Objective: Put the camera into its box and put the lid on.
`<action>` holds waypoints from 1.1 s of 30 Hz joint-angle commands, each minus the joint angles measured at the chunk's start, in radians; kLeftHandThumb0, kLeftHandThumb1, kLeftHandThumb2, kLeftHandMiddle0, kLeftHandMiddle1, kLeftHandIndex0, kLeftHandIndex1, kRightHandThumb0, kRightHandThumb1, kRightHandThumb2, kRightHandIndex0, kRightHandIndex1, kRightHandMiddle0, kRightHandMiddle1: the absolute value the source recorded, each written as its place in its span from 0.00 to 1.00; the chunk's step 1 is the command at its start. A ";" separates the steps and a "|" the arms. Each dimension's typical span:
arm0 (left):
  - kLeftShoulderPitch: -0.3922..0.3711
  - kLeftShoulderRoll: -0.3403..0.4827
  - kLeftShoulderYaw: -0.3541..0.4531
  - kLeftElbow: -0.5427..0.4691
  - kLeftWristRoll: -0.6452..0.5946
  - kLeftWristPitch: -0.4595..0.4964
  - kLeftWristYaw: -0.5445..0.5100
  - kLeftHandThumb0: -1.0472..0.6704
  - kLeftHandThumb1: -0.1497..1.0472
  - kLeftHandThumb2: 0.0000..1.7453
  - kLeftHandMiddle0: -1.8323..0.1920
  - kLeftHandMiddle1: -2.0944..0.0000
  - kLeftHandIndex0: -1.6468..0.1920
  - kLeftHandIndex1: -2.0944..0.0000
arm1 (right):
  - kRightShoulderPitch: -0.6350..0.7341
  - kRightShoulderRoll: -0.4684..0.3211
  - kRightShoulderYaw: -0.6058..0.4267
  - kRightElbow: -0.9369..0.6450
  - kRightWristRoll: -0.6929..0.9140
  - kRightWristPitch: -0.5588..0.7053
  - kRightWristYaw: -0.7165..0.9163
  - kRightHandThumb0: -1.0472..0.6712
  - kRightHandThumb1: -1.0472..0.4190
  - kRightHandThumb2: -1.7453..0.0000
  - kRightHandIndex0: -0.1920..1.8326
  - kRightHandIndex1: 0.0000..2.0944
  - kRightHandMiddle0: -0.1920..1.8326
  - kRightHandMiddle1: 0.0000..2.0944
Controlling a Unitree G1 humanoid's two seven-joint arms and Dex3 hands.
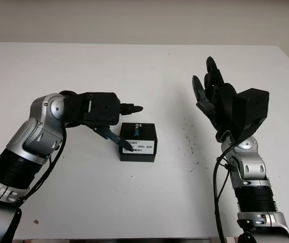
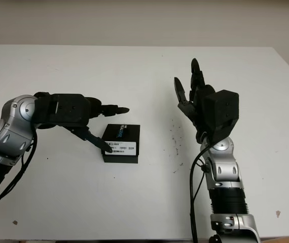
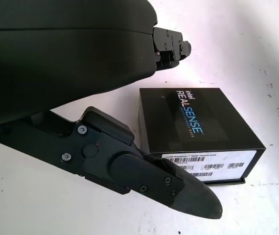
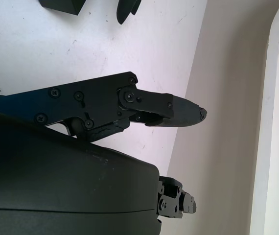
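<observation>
A black box (image 1: 138,141) with its lid on and a white barcode label on its front side sits in the middle of the white table (image 1: 149,71). The lid (image 3: 193,119) reads RealSense. My left hand (image 1: 127,126) hovers just left of the box, open and holding nothing, one finger (image 1: 130,108) above the box's far left corner and the thumb (image 3: 178,188) at its near left corner. My right hand (image 1: 210,91) is held level above the table well to the right of the box, open and empty. A camera is not to be seen outside the box.
Small dark specks (image 1: 189,139) mark the table between the box and the right arm. A pale wall (image 1: 144,20) runs behind the table's far edge.
</observation>
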 commanded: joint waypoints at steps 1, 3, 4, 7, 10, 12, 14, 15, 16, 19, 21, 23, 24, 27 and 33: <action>-0.016 -0.018 0.002 0.007 -0.005 0.003 0.010 0.09 0.89 0.03 0.94 0.97 0.93 0.97 | -0.002 0.001 -0.002 -0.007 0.000 -0.009 -0.002 0.30 0.00 0.73 0.00 0.03 0.03 0.03; -0.013 -0.032 0.003 0.012 -0.005 0.004 0.024 0.09 0.89 0.03 0.93 0.97 0.92 0.97 | -0.001 0.001 -0.001 -0.009 -0.001 -0.008 -0.002 0.30 0.00 0.73 0.00 0.03 0.03 0.03; -0.011 -0.038 0.004 0.015 -0.006 0.003 0.032 0.09 0.89 0.03 0.93 0.97 0.92 0.97 | 0.000 0.001 -0.001 -0.010 -0.002 -0.009 -0.002 0.30 0.00 0.73 0.00 0.02 0.03 0.03; -0.002 -0.053 0.009 0.025 -0.011 -0.007 0.054 0.10 0.88 0.03 0.92 0.96 0.92 0.97 | 0.000 0.001 -0.001 -0.012 -0.002 -0.007 -0.004 0.30 0.00 0.73 0.00 0.02 0.03 0.03; 0.007 -0.062 0.009 0.030 -0.017 -0.025 0.072 0.10 0.88 0.03 0.91 0.96 0.91 0.97 | 0.000 0.002 -0.004 -0.008 0.004 -0.012 0.002 0.30 0.00 0.73 0.00 0.02 0.03 0.03; 0.009 -0.063 0.006 0.031 -0.018 -0.032 0.077 0.10 0.87 0.03 0.91 0.96 0.91 0.97 | 0.001 0.003 -0.005 -0.008 0.008 -0.017 0.004 0.31 0.00 0.73 0.00 0.02 0.03 0.02; 0.010 -0.063 0.001 0.031 -0.015 -0.033 0.077 0.10 0.88 0.03 0.90 0.96 0.91 0.96 | 0.001 0.003 -0.003 -0.011 0.005 -0.014 0.001 0.31 0.00 0.73 0.00 0.02 0.03 0.02; 0.010 -0.064 -0.003 0.031 -0.012 -0.032 0.075 0.10 0.88 0.03 0.90 0.96 0.90 0.96 | 0.001 0.003 -0.002 -0.012 0.004 -0.013 0.000 0.31 0.00 0.73 0.00 0.02 0.03 0.02; 0.010 -0.065 -0.006 0.033 -0.010 -0.032 0.074 0.10 0.88 0.03 0.90 0.96 0.90 0.96 | 0.001 0.004 -0.002 -0.013 0.004 -0.010 -0.002 0.31 0.00 0.73 0.00 0.02 0.03 0.02; 0.010 -0.067 -0.009 0.037 -0.008 -0.037 0.072 0.10 0.87 0.03 0.90 0.96 0.90 0.96 | -0.002 0.005 -0.002 -0.010 0.003 -0.009 -0.006 0.31 0.00 0.73 0.00 0.02 0.03 0.03; 0.007 -0.065 -0.016 0.041 -0.003 -0.041 0.066 0.10 0.88 0.03 0.90 0.96 0.90 0.96 | -0.005 0.003 0.000 -0.006 0.001 -0.008 -0.005 0.30 0.00 0.73 0.01 0.03 0.03 0.03; 0.001 -0.063 -0.023 0.044 0.004 -0.039 0.055 0.11 0.87 0.03 0.90 0.96 0.90 0.96 | -0.006 0.002 0.000 -0.003 0.002 -0.011 -0.004 0.30 0.00 0.73 0.00 0.03 0.03 0.03; -0.001 -0.060 -0.025 0.043 0.008 -0.040 0.051 0.11 0.87 0.03 0.90 0.96 0.91 0.96 | -0.007 0.002 0.001 -0.003 -0.001 -0.012 -0.007 0.31 0.00 0.73 0.00 0.03 0.03 0.03; -0.004 -0.045 -0.039 0.047 0.032 -0.071 0.047 0.08 0.88 0.03 0.90 0.96 0.91 0.96 | -0.010 0.003 -0.001 -0.002 0.001 -0.009 -0.006 0.30 0.00 0.73 0.01 0.03 0.04 0.03; -0.011 -0.030 -0.058 0.045 0.069 -0.091 0.005 0.07 0.90 0.03 0.92 0.97 0.93 0.97 | -0.013 0.003 -0.004 -0.004 0.010 -0.003 0.002 0.31 0.00 0.73 0.01 0.03 0.03 0.03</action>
